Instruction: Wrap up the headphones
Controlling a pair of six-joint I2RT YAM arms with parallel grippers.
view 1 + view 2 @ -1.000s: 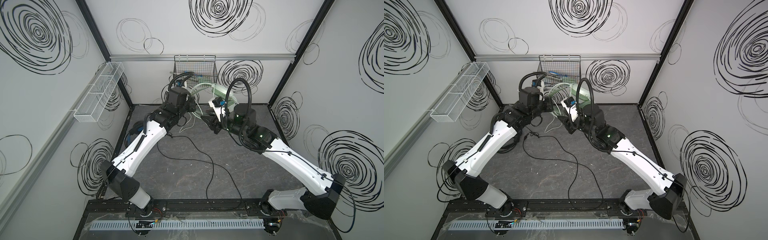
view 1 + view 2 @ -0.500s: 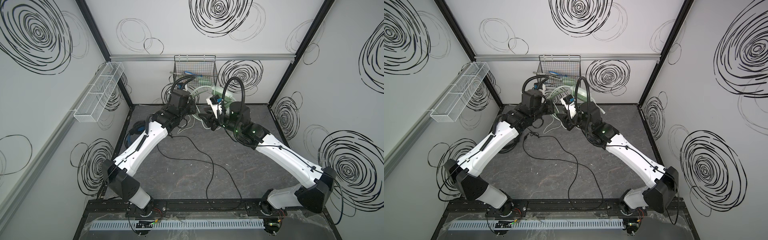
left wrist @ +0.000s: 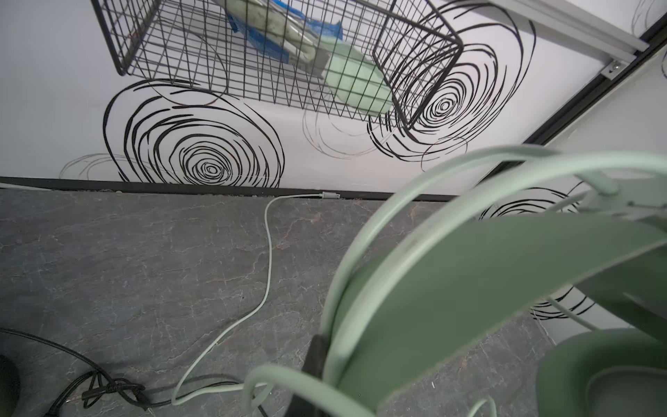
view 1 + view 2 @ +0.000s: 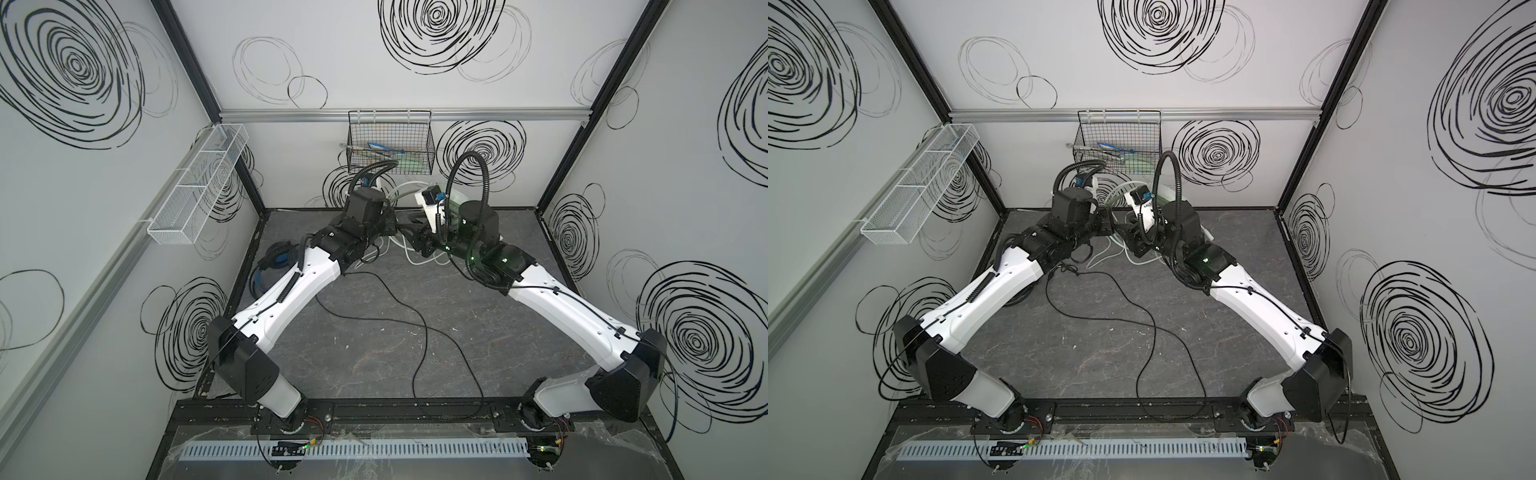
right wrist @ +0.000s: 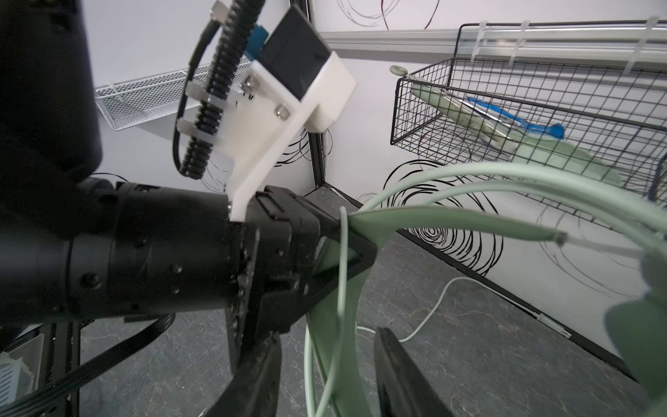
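So, starting at the left gripper (image 5: 352, 238): its jaws are clamped tight on the flat band of the mint-green headphones (image 3: 487, 281), holding them up off the surface (image 4: 374, 361). Facing it, the right gripper (image 5: 328, 335) has its jaws about half apart, straddling the pale cord (image 5: 341, 289) and the lower run of the band, with no clear pinch on either. Loops of cord hang between the two sets of jaws. The rest trails away to its plug (image 3: 330, 195) by the back wall.

What could go wrong, probably: if the right jaws close where they are, they could catch band and cord together, and the wrap stalls or the loops slide off. A hard pull on the cord might also twist the thin band in the left jaws.

Further out, the black headphones (image 4: 280, 259) lie well to the left of and below the left jaws, half hidden by that arm. Their black cord (image 4: 424, 330) sprawls unwrapped toward the arm bases, with a tangle (image 3: 108, 391) close under the left jaws that could snag the pale cord. A wire basket (image 4: 390, 145) hangs on the wall just beyond both jaws, so lifting room looks tight.
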